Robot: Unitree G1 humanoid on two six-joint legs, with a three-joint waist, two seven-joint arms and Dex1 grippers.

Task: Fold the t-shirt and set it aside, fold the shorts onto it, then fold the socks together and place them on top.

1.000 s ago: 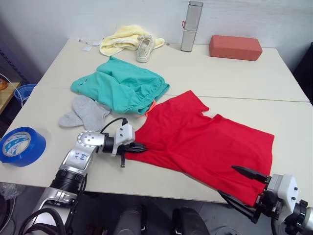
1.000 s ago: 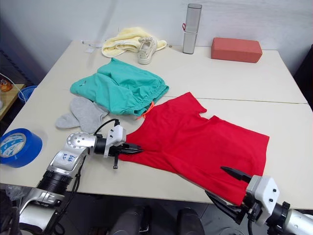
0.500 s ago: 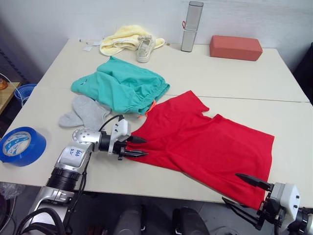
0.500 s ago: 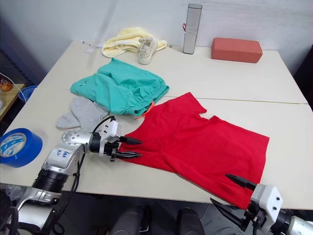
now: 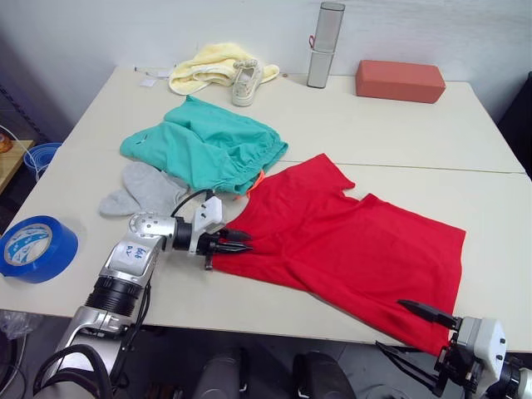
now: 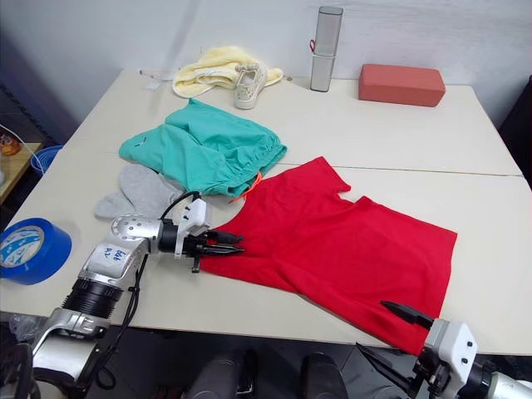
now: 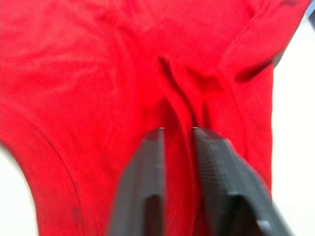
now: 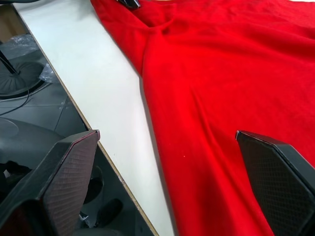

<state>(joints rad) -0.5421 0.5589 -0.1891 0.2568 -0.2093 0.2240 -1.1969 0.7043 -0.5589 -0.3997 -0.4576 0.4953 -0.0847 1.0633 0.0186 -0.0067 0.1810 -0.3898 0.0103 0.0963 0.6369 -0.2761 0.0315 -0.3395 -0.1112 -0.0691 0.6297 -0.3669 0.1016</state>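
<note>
Nothing is folded yet. The t-shirt (image 5: 349, 241) lies spread at the desk's (image 5: 399, 133) 5 o'clock. The left end effector (image 5: 237, 243) is nearly closed, closing on its edge; the right end effector (image 5: 416, 337) is wide open, empty. Shorts (image 5: 208, 145) and socks (image 5: 145, 191) wait at 9 o'clock.

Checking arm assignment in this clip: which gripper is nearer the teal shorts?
Left. The left gripper is closing on the t-shirt edge just in front of the shorts. The right gripper hangs open off the table's near edge, at the shirt's near right corner.
</note>
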